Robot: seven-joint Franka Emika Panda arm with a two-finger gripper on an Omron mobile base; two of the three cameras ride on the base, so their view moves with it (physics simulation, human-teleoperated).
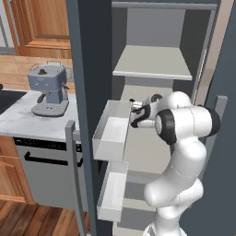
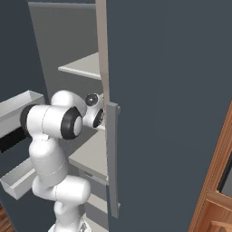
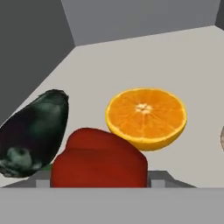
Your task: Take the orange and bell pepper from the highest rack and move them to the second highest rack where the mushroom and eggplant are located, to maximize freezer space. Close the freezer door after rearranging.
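You have four items before the hand on the pale grey freezer rack (image 3: pixel 183 52): one halved orange (image 3: pixel 146 116) with its cut face up, one glossy red bell pepper (image 3: pixel 99 159), one dark green-black eggplant (image 3: pixel 35 131) and one beige round item partly in view at the right edge. The pepper sits lowest in the hand view, touching the orange's rim, with the eggplant just beside it. Whether the fingers are open or closed on the pepper, you cannot tell. In the left base view one blue-grey coffee machine (image 1: pixel 48 89) stands on the marble surface (image 1: pixel 18 117).

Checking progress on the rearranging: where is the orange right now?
In the hand view the orange lies on the light shelf, just behind the red bell pepper, with the eggplant further left.
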